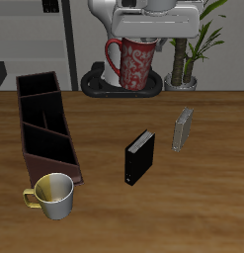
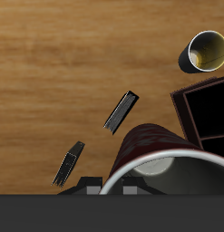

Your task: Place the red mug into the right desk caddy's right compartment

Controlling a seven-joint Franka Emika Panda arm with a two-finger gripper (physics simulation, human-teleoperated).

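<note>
Clamped in the claw (image 1: 136, 40): dark red speckled mug (image 1: 132, 65), raised above the wooden worktop (image 1: 183, 203), to the right of the long dark brown caddy (image 1: 46, 126).

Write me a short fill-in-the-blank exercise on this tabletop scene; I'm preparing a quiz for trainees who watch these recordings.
1. The dark red speckled mug is held in the air by the ____.
2. The long dark brown desk caddy is split into ____ cells.
3. The shiny cream-yellow mug stands on the ____, beside the caddy's end nearest the front edge.
4. The small black upright box stands between the caddy and a small ____ box.

Missing words: tool; three; table; grey
</note>
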